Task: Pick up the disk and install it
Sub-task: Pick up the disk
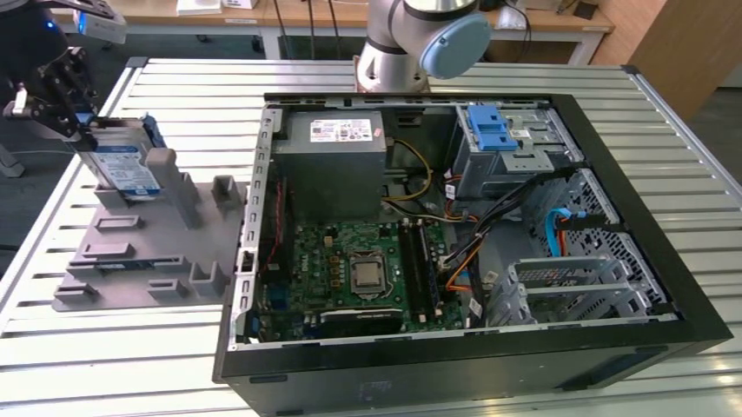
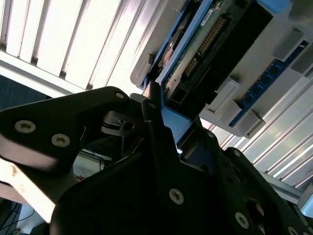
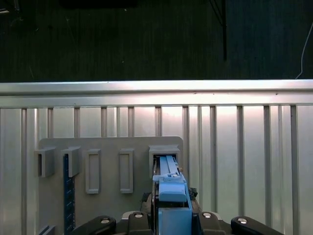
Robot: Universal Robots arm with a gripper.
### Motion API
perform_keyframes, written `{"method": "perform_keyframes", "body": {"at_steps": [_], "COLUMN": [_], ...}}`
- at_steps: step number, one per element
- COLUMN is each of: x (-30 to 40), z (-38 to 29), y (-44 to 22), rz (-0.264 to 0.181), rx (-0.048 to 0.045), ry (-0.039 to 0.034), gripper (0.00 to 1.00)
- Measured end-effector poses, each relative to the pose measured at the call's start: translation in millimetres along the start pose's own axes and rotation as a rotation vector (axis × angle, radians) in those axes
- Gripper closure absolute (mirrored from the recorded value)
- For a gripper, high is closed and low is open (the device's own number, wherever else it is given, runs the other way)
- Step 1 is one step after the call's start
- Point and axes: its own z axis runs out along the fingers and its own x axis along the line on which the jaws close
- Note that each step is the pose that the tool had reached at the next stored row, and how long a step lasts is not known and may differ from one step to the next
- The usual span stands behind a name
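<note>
The disk (image 1: 125, 165), a silver drive with a white-and-blue label in a blue bracket, stands on edge in a slot of the grey fixture plate (image 1: 139, 261) at the exterior view's left. My gripper (image 1: 83, 129) sits at its upper end, shut on the blue bracket. In the first wrist view the disk's blue edge (image 3: 168, 178) runs from between my black fingers into the fixture's slot (image 3: 166, 147). The second wrist view shows the disk's circuit-board side (image 2: 195, 54) just beyond one black finger (image 2: 152, 120).
An open black computer case (image 1: 649, 217) lies on the slatted metal table (image 1: 116, 365). Inside are a grey power supply (image 1: 336, 161), a green motherboard (image 1: 360, 269) and a grey drive cage with a blue latch (image 1: 501, 135). The arm's base (image 1: 412, 43) stands behind the case.
</note>
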Motion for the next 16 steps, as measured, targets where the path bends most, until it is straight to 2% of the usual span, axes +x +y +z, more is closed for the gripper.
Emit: {"method": "perform_keyframes", "body": {"at_steps": [16], "x": [0.0], "z": [-4.0], "y": [0.0], "rz": [0.0], "rx": [-0.0003], "ry": [0.0001], "gripper": [0.64]}}
